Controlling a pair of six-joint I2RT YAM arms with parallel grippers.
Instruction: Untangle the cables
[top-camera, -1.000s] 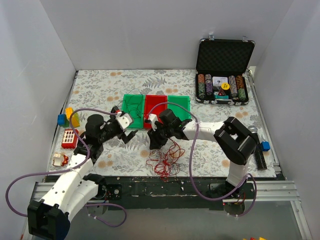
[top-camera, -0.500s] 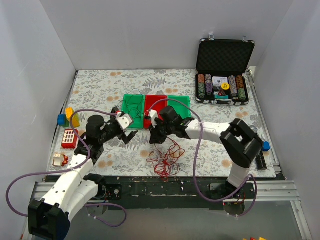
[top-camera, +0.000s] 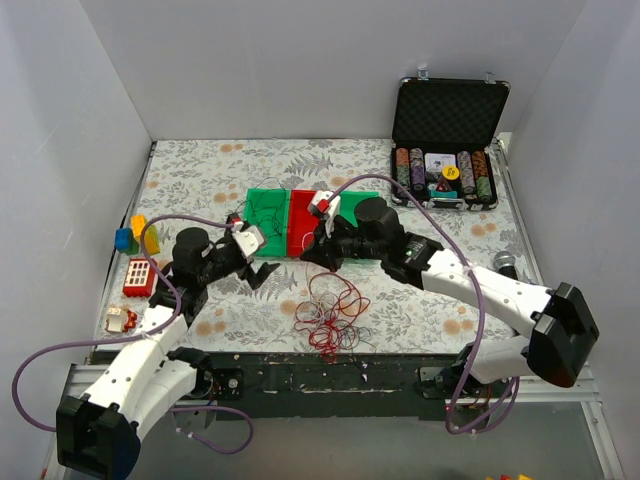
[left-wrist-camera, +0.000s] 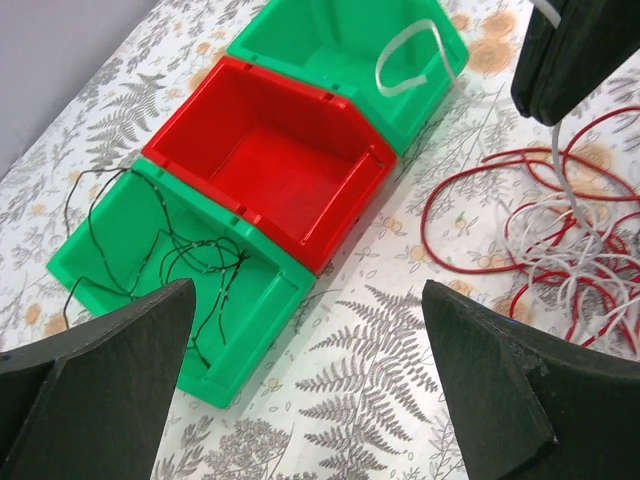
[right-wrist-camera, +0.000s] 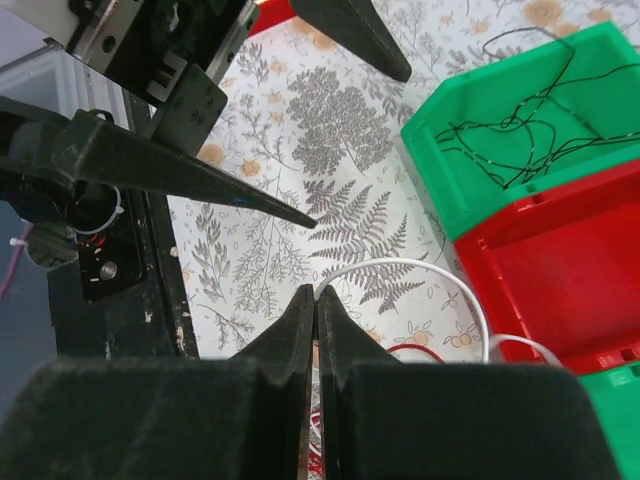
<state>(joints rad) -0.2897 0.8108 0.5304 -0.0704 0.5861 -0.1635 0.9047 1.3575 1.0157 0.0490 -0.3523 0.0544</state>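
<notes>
A tangle of red and whitish cables (top-camera: 327, 315) lies on the table in front of three bins. My right gripper (top-camera: 316, 250) is shut on a white strand (right-wrist-camera: 420, 268) and holds it above the tangle; the strand (left-wrist-camera: 568, 185) runs down from the fingers into the pile (left-wrist-camera: 580, 265). A dark thin cable (top-camera: 264, 210) lies in the left green bin (left-wrist-camera: 255, 310). The strand's short free end hangs in the air. The red bin (left-wrist-camera: 300, 190) is empty. My left gripper (top-camera: 252, 263) is open and empty, well above the table left of the tangle.
An open poker-chip case (top-camera: 445, 170) stands at the back right. Toy blocks (top-camera: 135, 236), a red toy (top-camera: 140, 275) and a small object (top-camera: 118, 318) sit along the left edge. A black object (top-camera: 520, 315) and a blue one (top-camera: 530, 292) lie at the right edge.
My right gripper has risen and moved back toward the bins, pulling the white strand up from the tangle; its arm has swung out to the right. The left arm has hardly moved.
</notes>
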